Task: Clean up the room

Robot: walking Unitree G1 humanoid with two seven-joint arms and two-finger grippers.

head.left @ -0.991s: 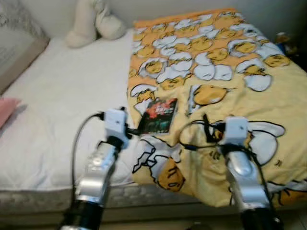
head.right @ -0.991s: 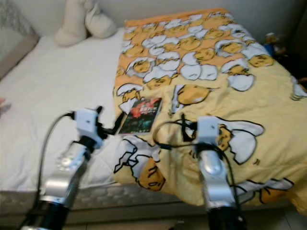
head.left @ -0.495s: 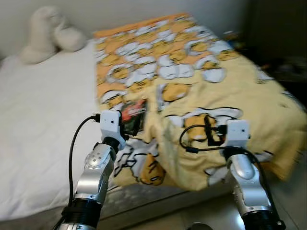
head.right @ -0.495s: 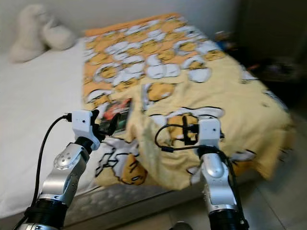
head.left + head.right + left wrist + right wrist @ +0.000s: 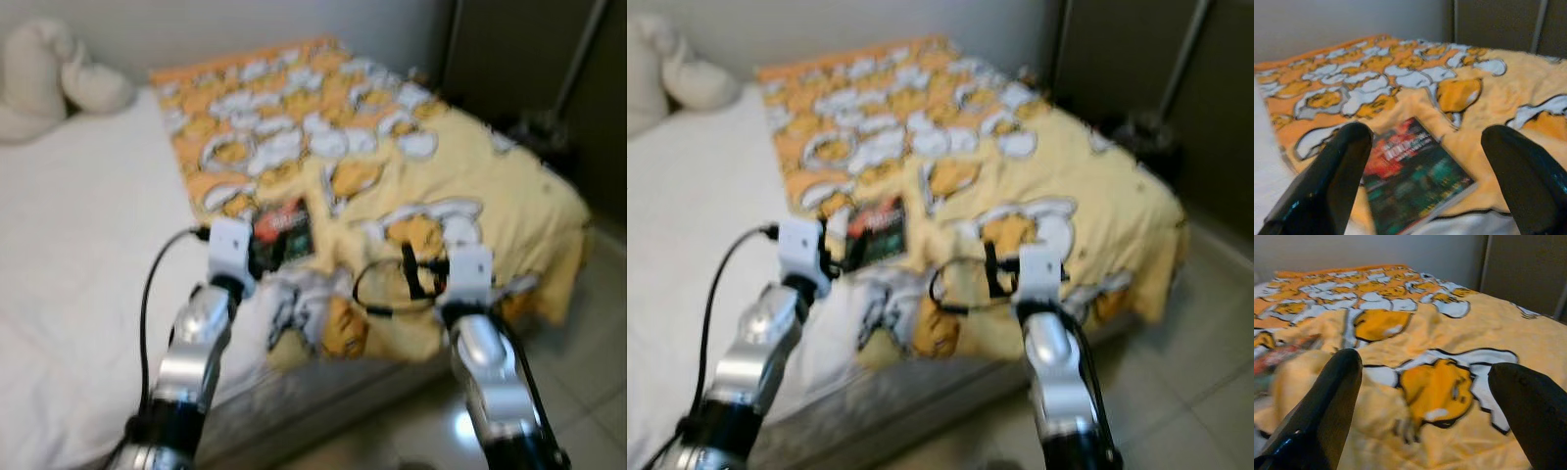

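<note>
In the blurred head views, a yellow blanket printed with white-and-orange egg figures (image 5: 392, 147) covers the right side of a white-sheeted bed (image 5: 78, 225), a dark paperback book with a red and green cover (image 5: 282, 230) lies on it near its left edge, and a cream plush toy (image 5: 44, 73) sits at the bed's far left corner. The left wrist view shows the left gripper (image 5: 1425, 161) with fingers spread wide, hovering just before the book. The right wrist view shows the right gripper (image 5: 1425, 401) equally parted above the rumpled blanket.
</note>
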